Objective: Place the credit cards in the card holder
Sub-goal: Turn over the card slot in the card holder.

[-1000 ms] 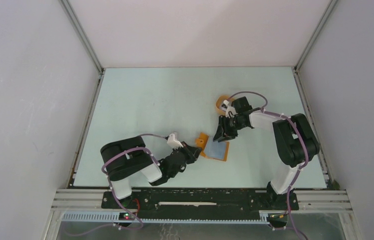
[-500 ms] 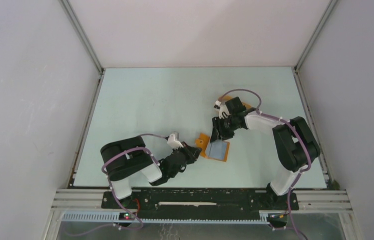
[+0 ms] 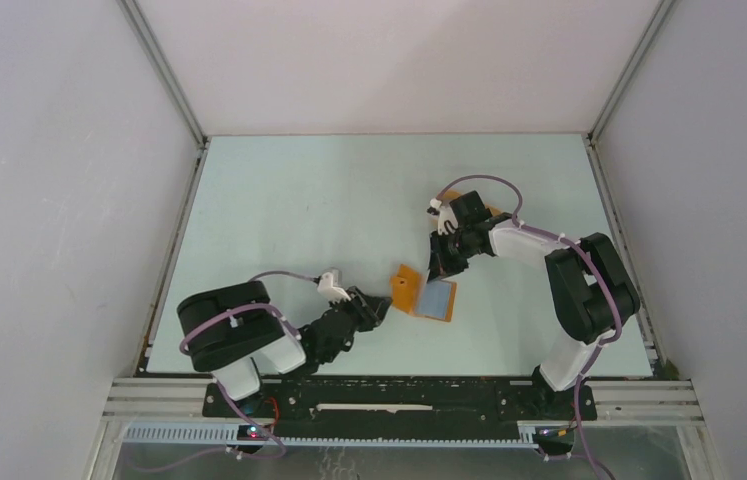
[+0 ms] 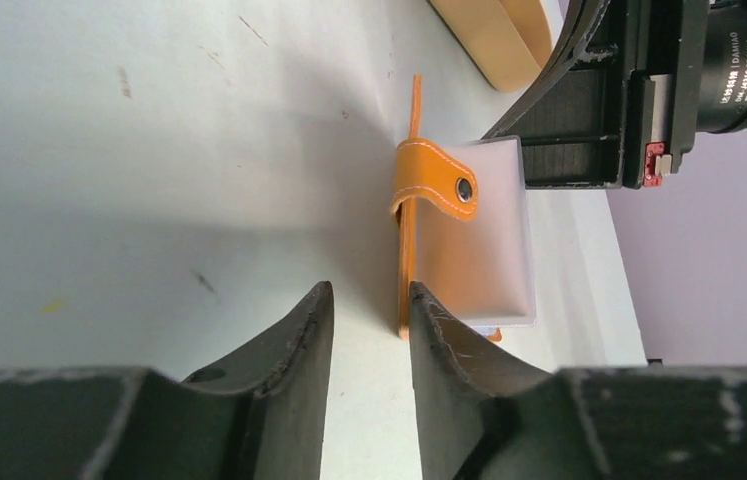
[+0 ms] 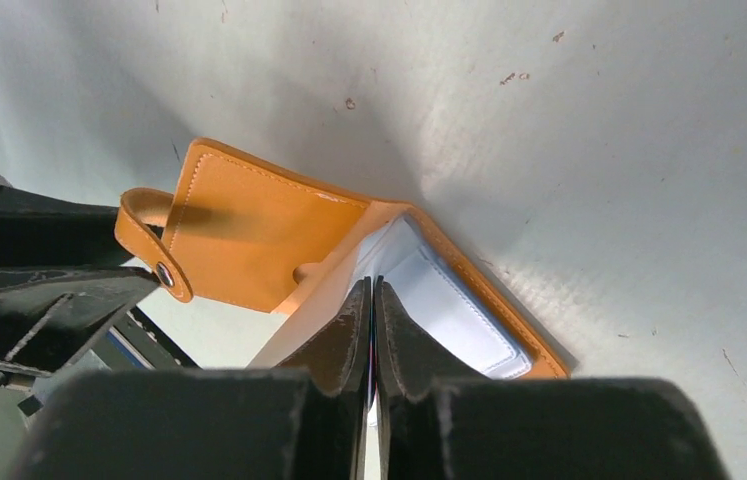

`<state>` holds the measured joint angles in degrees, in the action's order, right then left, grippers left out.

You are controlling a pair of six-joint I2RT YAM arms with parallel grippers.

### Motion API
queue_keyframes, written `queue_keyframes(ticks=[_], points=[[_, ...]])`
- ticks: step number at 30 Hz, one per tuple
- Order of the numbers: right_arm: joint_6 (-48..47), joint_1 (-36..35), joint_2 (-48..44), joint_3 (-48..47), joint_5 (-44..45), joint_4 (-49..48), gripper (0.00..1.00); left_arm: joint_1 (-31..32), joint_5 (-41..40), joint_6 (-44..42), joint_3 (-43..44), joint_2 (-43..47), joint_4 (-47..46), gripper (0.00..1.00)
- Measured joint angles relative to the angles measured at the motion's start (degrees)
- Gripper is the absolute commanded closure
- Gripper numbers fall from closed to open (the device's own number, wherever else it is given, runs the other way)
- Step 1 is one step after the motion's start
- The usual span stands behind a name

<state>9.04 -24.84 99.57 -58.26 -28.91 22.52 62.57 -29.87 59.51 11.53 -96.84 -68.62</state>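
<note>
Where the left gripper point(image 3: 382, 305) lay low over the table point(image 3: 299, 200), its fingers stood apart and empty, tips just left of the card holder point(image 3: 419, 297). The card holder lay open right of centre, flap raised, pale pocket showing. Beyond it, the right gripper point(image 3: 439, 268) pinched a thin credit card point(image 5: 371, 345) edge-on, its tip at the fold.

The open card holder point(image 3: 429, 298) lies mid-counter with a hand on each side: the left hand point(image 3: 384, 304) low at its near-left edge, fingers parted, and the right hand point(image 5: 371, 292) tipped into its fold from behind, fingers pressed together. The raised flap point(image 5: 259, 235) stands between them. An orange tray point(image 4: 489, 40) sits behind the right arm. The counter's point(image 3: 289, 210) far left is open, bounded by walls point(image 3: 59, 200)
</note>
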Motion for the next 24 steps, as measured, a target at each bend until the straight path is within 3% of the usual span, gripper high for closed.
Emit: queue_keyframes(ticks=[6,10,15,19,24], points=[[0.33,0.15,0.74,-0.44,-2.49,-0.13,0.69,-0.13,-0.48,-4.98,-6.10,6.54,-2.45,0.56],[1.09,0.85,2.62,-0.70,-6.36,-0.57,0.61,-0.13,2.08,-10.38,-7.23,11.26,-3.52,0.56],[2.34,1.29,4.66,-1.01,-8.92,-1.09,0.60,-0.13,7.15,-17.75,-7.19,19.41,-3.50,0.54],[3.08,1.46,5.99,-1.92,-9.51,-1.46,0.65,-0.17,12.22,-20.90,-4.63,23.41,0.07,0.66],[3.34,1.42,7.02,-3.21,-9.66,-1.70,0.68,-0.17,18.51,-21.99,2.05,20.92,2.80,0.70]])
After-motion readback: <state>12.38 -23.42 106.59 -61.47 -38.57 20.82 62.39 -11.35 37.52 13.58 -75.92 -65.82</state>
